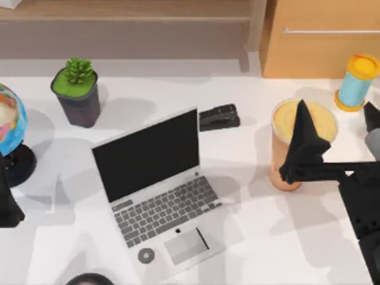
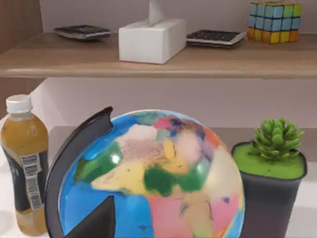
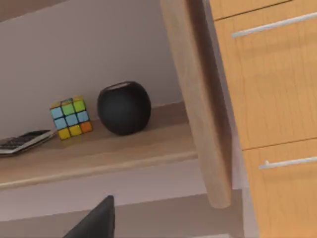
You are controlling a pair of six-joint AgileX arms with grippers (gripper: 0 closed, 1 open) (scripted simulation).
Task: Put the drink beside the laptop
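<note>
The drink stands upright on the table near the right edge, toward the back. The laptop sits open at the table's centre, well apart from the drink, screen facing the front edge.

The right gripper reaches in from the right edge and lies over the drink, its dark fingers across the cup's top and side. Whether the jaws are clenched on the cup or released cannot be told.

The left arm is parked at the left edge, beside the globe; its jaw state cannot be told.

A stapler lies behind the laptop, between laptop and drink. A potted plant stands at the back left. A blue cylinder stands at the back right corner, just behind the drink.

In the left wrist view, a bottle stands beside the globe. On the shelf behind the table rest a tissue box and a colour cube.
</note>
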